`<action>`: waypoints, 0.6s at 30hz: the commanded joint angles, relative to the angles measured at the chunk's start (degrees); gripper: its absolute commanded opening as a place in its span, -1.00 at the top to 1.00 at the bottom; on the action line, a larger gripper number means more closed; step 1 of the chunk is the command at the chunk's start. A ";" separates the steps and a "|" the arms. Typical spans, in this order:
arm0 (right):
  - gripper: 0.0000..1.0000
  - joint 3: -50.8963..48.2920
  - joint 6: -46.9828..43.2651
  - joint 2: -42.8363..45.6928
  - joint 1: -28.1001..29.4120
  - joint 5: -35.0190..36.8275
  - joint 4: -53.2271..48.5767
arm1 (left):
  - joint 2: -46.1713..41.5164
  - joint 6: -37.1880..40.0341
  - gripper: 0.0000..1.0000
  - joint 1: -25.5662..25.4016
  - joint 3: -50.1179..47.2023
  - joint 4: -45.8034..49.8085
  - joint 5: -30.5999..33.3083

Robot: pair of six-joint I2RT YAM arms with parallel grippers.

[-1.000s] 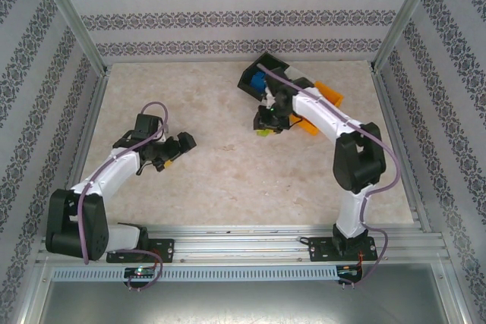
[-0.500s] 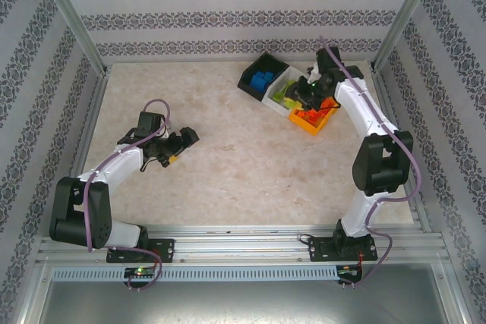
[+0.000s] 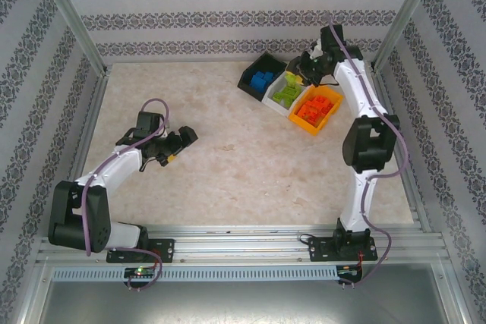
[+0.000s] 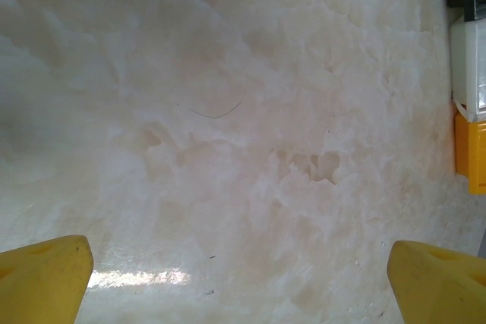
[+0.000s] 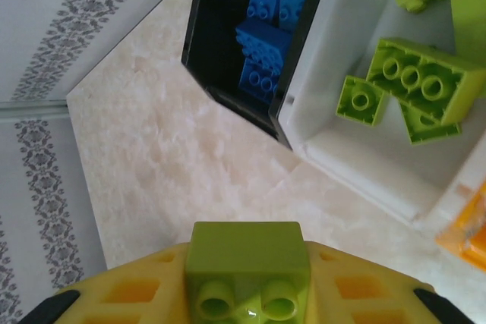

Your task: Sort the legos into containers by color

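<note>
The right gripper [image 3: 305,75] hangs near the white bin [image 5: 364,168] and pinches a lime brick [image 5: 247,263]. The left gripper [image 3: 181,147] stands wide over the marbled table [image 3: 243,172]. Patterned walls [image 3: 228,13] surround it. The right wrist view shows blue bricks [image 5: 262,43] in the black bin [image 5: 199,28] and green bricks [image 5: 418,77] in the white bin. The orange bin [image 4: 471,149] is beside them.

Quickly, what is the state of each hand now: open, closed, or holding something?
Left hand: open, holding nothing.
Right hand: closed on a lime green lego.
</note>
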State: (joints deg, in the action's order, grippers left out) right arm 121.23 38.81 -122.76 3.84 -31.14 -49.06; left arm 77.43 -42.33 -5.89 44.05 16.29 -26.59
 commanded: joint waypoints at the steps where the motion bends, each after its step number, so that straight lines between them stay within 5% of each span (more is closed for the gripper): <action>1: 0.29 6.07 0.30 -4.78 -0.80 0.60 -3.23 | -2.32 0.33 -1.00 0.66 -0.32 2.29 1.62; 10: 0.28 21.29 0.79 -17.14 -2.13 3.15 -7.45 | -4.25 0.86 -1.00 1.98 -0.22 5.19 2.79; 18: 0.10 22.82 2.27 -19.79 -3.87 4.05 -6.46 | -2.41 1.33 -1.00 2.51 1.45 5.59 2.33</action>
State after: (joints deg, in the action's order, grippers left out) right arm 141.93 40.27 -141.75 0.86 -28.29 -54.65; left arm 74.41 -42.30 -3.99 44.03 20.08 -24.77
